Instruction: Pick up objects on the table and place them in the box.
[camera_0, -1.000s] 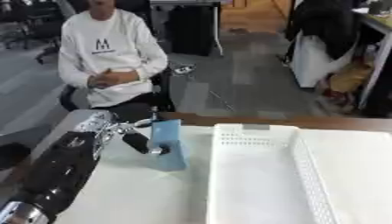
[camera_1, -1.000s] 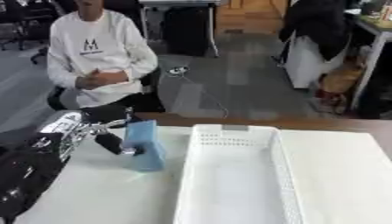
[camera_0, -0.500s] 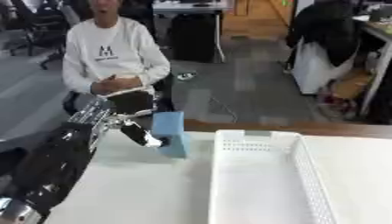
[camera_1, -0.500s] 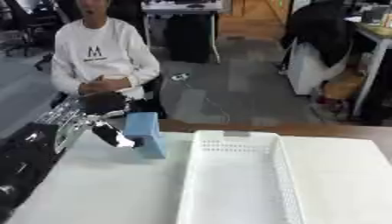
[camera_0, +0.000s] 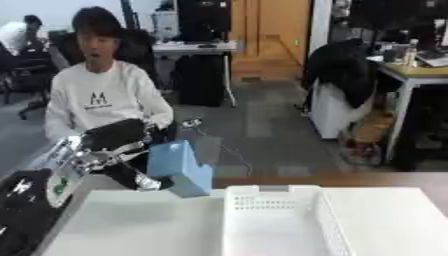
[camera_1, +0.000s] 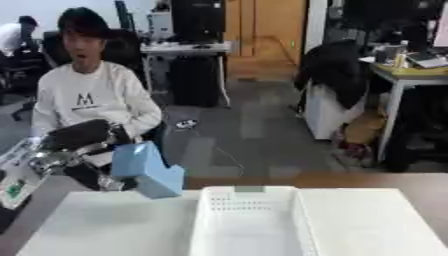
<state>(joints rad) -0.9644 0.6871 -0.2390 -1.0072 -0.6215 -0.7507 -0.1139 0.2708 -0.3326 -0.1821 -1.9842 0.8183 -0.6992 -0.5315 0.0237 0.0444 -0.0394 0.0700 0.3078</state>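
Note:
My left hand (camera_0: 112, 141) comes in from the left and is shut on a light blue box-shaped object (camera_0: 179, 167), holding it tilted in the air above the table's far left part. The object hangs just left of the white perforated box (camera_0: 280, 220), which stands in the middle of the white table (camera_0: 131, 230) and looks empty. In the right eye view the blue object (camera_1: 147, 170) shows left of the box's far rim (camera_1: 236, 190). My right hand shows in neither view.
A seated person in a white top is beyond the table's far left edge, not touching anything. The wooden table edge (camera_0: 367, 179) runs behind the box. Office desks and chairs stand further back.
My left hand has lifted the blue object off the table and carried it upward. The camera has tilted up, so the table and box sit lower in the picture.

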